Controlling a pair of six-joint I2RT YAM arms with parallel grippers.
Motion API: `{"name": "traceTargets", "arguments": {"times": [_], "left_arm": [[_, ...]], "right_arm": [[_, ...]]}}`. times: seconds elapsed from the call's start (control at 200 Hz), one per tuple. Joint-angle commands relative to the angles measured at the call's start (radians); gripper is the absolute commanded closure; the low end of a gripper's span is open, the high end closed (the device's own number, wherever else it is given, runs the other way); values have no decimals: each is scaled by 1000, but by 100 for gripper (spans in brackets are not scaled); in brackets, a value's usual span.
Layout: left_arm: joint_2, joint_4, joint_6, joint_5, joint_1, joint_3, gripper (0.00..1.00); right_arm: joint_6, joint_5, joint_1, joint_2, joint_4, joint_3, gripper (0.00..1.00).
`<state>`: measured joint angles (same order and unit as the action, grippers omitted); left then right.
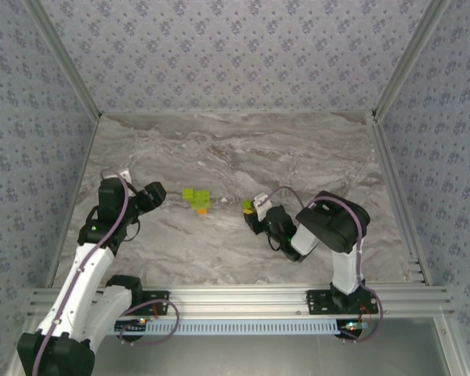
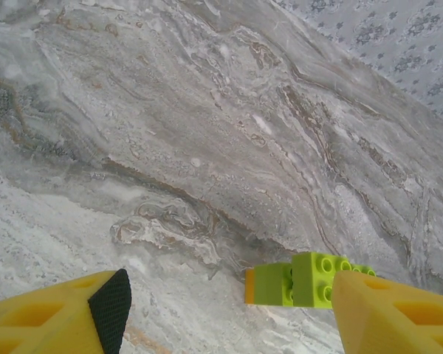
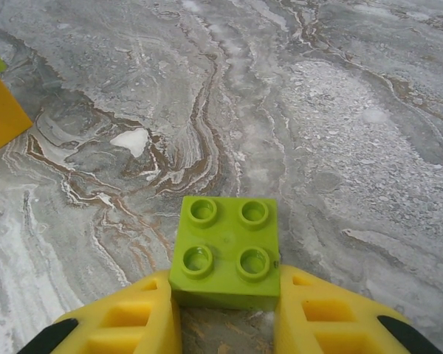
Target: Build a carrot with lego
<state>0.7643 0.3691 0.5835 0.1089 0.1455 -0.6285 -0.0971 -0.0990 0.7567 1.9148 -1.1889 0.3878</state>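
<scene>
- The left claw [image 1: 153, 194] is on the left side of the table [image 1: 243, 141]. Its two yellow fingers [image 2: 59, 317] are spread apart. Nothing is between them, so it holds nothing.
- Just to the right of it, in the middle of the table, lies the carrot [image 1: 197, 200]. It is only partly built. There are a few green pieces, with an orange brick [image 1: 201, 210] on the near side. From the left claw's camera, the green and orange look stuck together. I cannot tell how tightly.
- Further right is the right claw [image 1: 254, 210], near the carrot but not touching it. It is clenched on one green brick [image 3: 225, 251], a square one with four bumps on top. A finger presses on each side of the brick, and the bumps face up. The brick is low over the table. I cannot tell if it rests on the table or hangs just above it.
- I think the step now is bringing one more green leaf over to the carrot. The carrot does not look done.
- Next, I think the right claw should carry the brick left to the carrot. It should line the brick up over the bumps of a piece there and push down until it clicks. The bricks are tiny, so it must aim well. The left claw may need to hold the carrot so it does not slide.
</scene>
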Motion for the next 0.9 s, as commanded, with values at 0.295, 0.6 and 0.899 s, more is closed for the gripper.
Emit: {"name": "traceTargets", "arguments": {"times": [0.295, 0.6, 0.899], "left_arm": [[-17, -43, -20, 27, -8, 15, 27], [-30, -41, -23, 32, -7, 18, 27], [-22, -47, -24, 30, -7, 17, 27]], "right_arm": [[-15, 69, 4, -143, 470, -31, 40], [8, 59, -16, -83, 502, 50, 31], [28, 102, -41, -22, 505, 104, 35]]}}
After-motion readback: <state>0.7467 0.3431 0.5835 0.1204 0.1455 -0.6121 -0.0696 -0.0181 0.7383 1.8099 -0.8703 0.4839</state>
